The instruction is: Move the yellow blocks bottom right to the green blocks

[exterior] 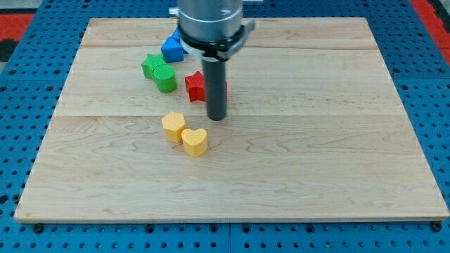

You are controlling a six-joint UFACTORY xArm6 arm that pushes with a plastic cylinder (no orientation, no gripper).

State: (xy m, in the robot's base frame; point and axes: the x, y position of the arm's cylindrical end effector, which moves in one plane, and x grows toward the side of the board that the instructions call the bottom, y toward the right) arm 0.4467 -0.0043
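Two yellow blocks lie touching near the board's middle: a yellow hexagonal block (173,126) and a yellow heart-shaped block (195,141) to its lower right. Two green blocks sit together up and to the left: a green star-like block (152,66) and a green rounded block (166,79). My tip (216,117) stands just up and to the right of the yellow blocks, apart from them, and right beside a red block (196,86).
A blue block (172,49) lies above the green ones, partly behind the arm's body (211,24). The red block is partly hidden behind the rod. The wooden board (337,161) lies on a blue pegboard.
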